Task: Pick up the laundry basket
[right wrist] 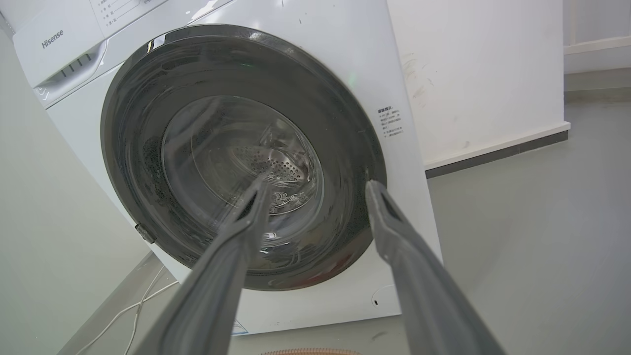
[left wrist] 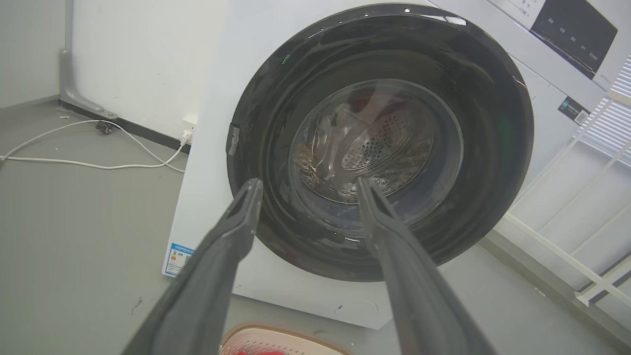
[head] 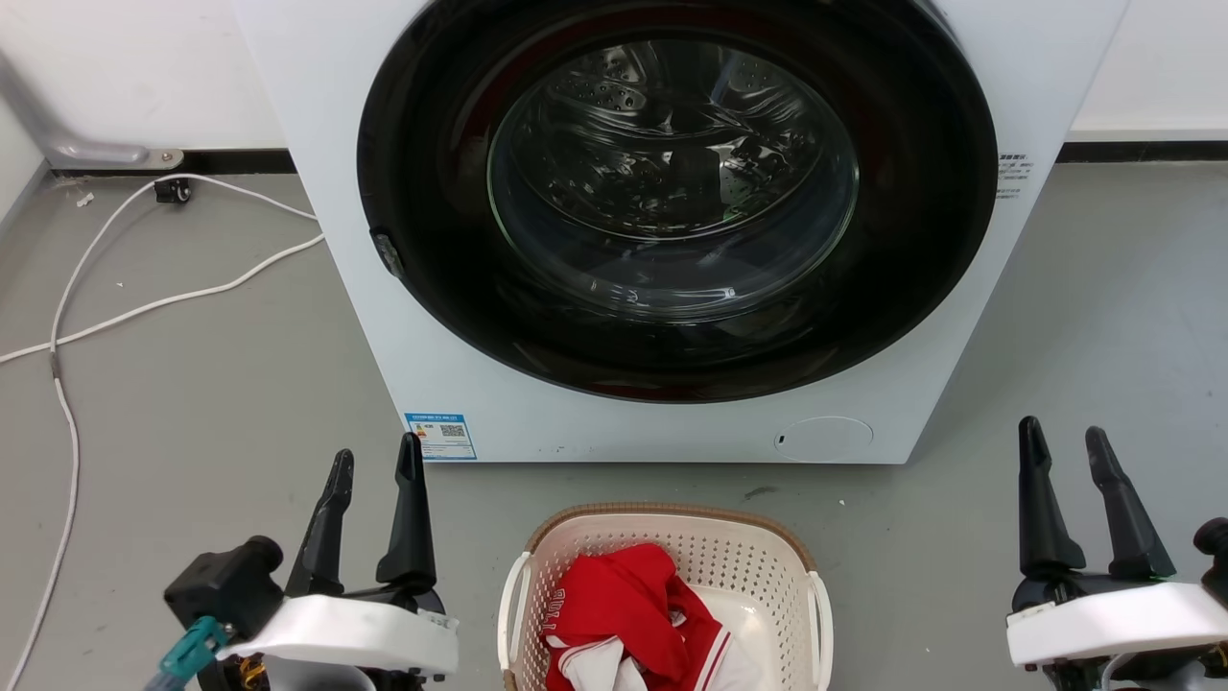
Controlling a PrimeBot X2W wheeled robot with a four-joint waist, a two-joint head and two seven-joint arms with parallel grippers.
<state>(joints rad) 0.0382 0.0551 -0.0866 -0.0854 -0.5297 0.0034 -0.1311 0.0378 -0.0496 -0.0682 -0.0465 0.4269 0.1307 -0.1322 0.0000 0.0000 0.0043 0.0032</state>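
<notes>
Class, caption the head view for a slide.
Left hand and right hand, open, flank the laundry basket of red clothing before the washing machine.

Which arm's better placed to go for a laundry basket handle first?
Left, likely. The left gripper, open, sits close beside the white left handle of the cream perforated plastic laundry basket. The right gripper, also open, stands clearly farther from the right handle.
</notes>
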